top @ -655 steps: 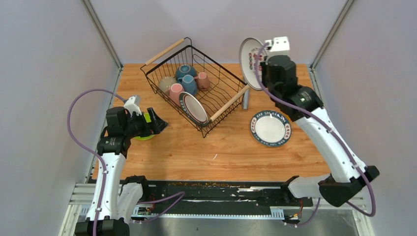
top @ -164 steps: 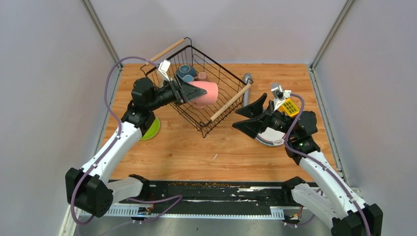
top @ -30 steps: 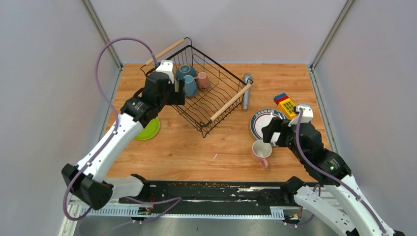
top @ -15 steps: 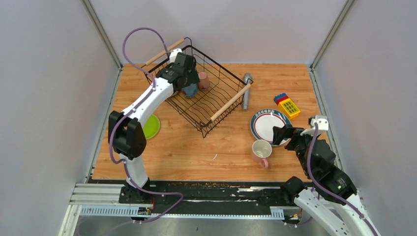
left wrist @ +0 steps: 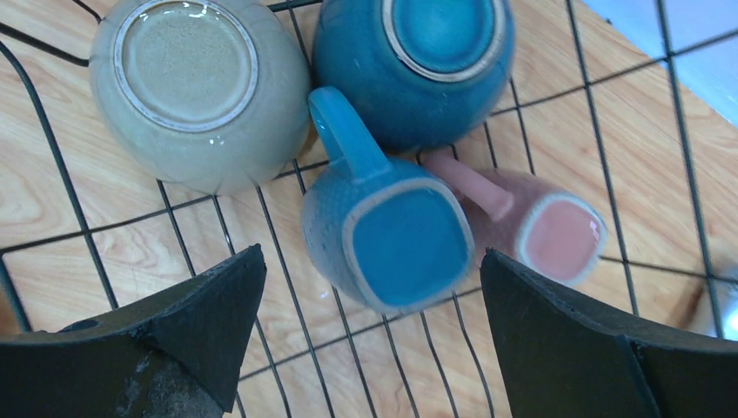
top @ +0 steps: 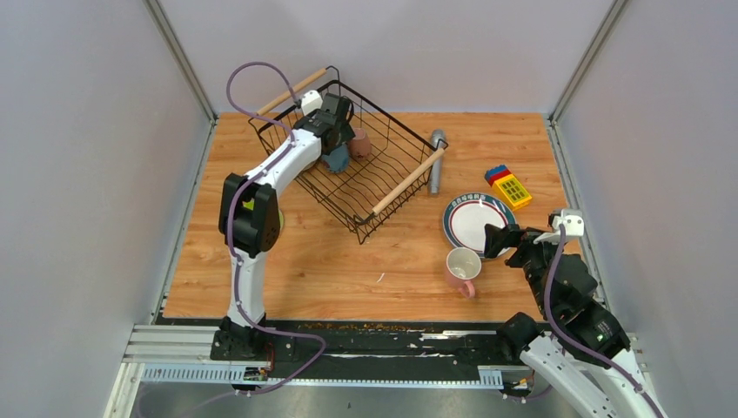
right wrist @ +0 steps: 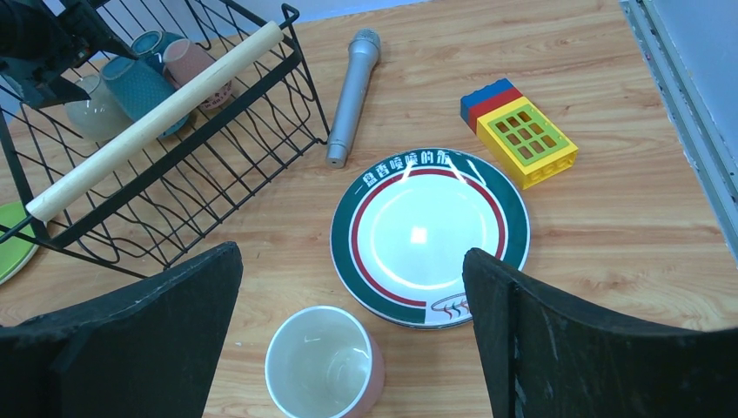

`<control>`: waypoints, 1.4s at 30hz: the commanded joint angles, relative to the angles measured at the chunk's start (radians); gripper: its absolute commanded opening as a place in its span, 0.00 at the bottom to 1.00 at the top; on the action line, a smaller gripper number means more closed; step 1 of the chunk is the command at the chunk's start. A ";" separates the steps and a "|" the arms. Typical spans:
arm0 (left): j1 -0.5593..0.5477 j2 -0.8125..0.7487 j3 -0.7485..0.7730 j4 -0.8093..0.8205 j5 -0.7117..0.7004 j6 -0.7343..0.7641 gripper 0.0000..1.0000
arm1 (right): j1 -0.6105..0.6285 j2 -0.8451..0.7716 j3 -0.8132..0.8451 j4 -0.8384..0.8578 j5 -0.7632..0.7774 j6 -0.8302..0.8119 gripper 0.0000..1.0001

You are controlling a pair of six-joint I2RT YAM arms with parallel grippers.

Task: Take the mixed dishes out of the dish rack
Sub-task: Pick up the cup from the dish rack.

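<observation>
The black wire dish rack (top: pixel 405 183) stands at the back of the table. Inside it lie an upturned blue-grey mug (left wrist: pixel 392 239), a pink mug (left wrist: pixel 548 235), a teal bowl (left wrist: pixel 418 52) and a beige bowl (left wrist: pixel 196 87). My left gripper (left wrist: pixel 370 261) hangs open just above the blue-grey mug, its fingers on either side and touching nothing. My right gripper (right wrist: pixel 352 257) is open and empty above an upright pink mug (right wrist: pixel 324 364) and a white plate with a teal and red rim (right wrist: pixel 431 231) on the table. A lime-green plate (right wrist: pixel 13 239) lies left of the rack.
A grey cylinder (top: pixel 435 161) lies beside the rack's right handle. A yellow, red and blue toy block (top: pixel 507 185) sits behind the patterned plate. Enclosure walls close in both sides and the back. The left arm's elbow (top: pixel 248 218) hangs over the green plate.
My left gripper has reached deeper into the rack, over the mugs. My right arm has drawn back toward the near right.
</observation>
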 commanded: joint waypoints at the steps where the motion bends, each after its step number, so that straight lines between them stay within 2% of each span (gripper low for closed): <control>1: 0.037 0.063 0.065 0.030 -0.033 -0.076 1.00 | 0.003 0.000 0.000 0.056 0.000 -0.021 1.00; 10: 0.053 0.172 0.131 0.034 0.059 -0.064 1.00 | 0.001 0.015 -0.001 0.062 -0.007 -0.027 0.99; 14: 0.053 0.175 0.111 0.024 0.070 -0.069 0.95 | 0.000 0.017 -0.001 0.063 -0.010 -0.028 0.99; 20: 0.052 0.123 0.082 0.037 0.099 -0.029 0.73 | -0.002 0.019 -0.001 0.065 -0.018 -0.032 0.98; 21: 0.053 0.102 0.071 0.045 0.107 -0.017 0.68 | -0.003 0.019 -0.001 0.065 -0.020 -0.033 0.98; 22: 0.052 0.077 0.054 0.065 0.119 -0.005 0.57 | -0.003 0.018 -0.001 0.064 -0.022 -0.034 0.98; 26: 0.052 -0.009 -0.016 0.118 0.170 0.023 0.37 | -0.003 0.017 -0.001 0.065 -0.030 -0.036 0.97; 30: 0.053 -0.092 -0.070 0.152 0.228 0.052 0.22 | -0.003 0.015 -0.002 0.068 -0.042 -0.041 0.97; 34: 0.052 -0.173 -0.131 0.187 0.297 0.081 0.12 | -0.003 0.017 -0.004 0.072 -0.060 -0.047 0.96; 42: 0.052 -0.336 -0.269 0.318 0.486 0.136 0.05 | -0.003 0.057 0.018 0.091 -0.198 -0.002 0.96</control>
